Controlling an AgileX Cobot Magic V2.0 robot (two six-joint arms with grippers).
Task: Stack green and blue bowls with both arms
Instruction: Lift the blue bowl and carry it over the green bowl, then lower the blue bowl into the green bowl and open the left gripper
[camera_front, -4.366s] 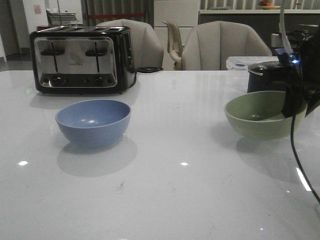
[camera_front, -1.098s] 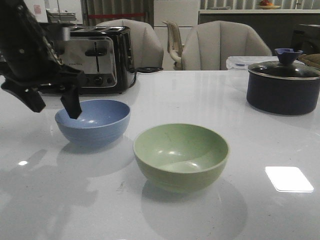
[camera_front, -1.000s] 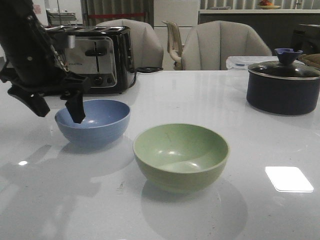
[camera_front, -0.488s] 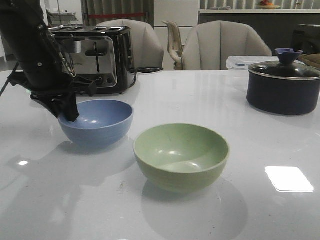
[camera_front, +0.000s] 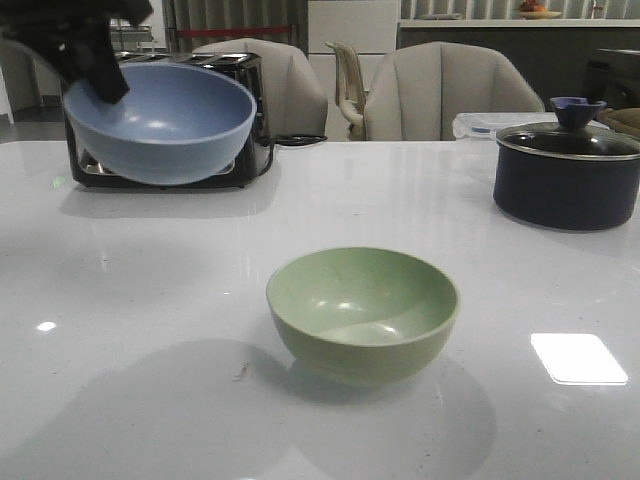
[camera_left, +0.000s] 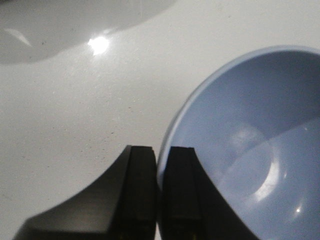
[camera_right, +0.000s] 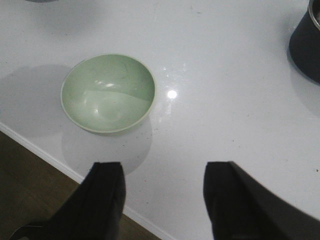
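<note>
Up at ten o'clock in the front view, the left claw (camera_front: 100, 75) holds the blue bowl (camera_front: 160, 122) aloft, tilted, before the toaster (camera_front: 250, 120); the green bowl (camera_front: 362, 312) sits mid-surface (camera_front: 150, 300). From the left wrist, both fingers (camera_left: 181, 192) pinch the blue rim. From the right wrist, the right claw (camera_right: 162, 197) gapes wide, empty, above the green bowl (camera_right: 107, 92).

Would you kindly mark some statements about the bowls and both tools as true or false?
1. The left tool grips the blue bowl by its rim. True.
2. The blue bowl rests on the table. False: it is held in the air.
3. The green bowl sits empty on the table. True.
4. The right tool holds the green bowl. False: it is open, apart from the bowl.
5. The pot has no lid. False: its lid is on.
</note>
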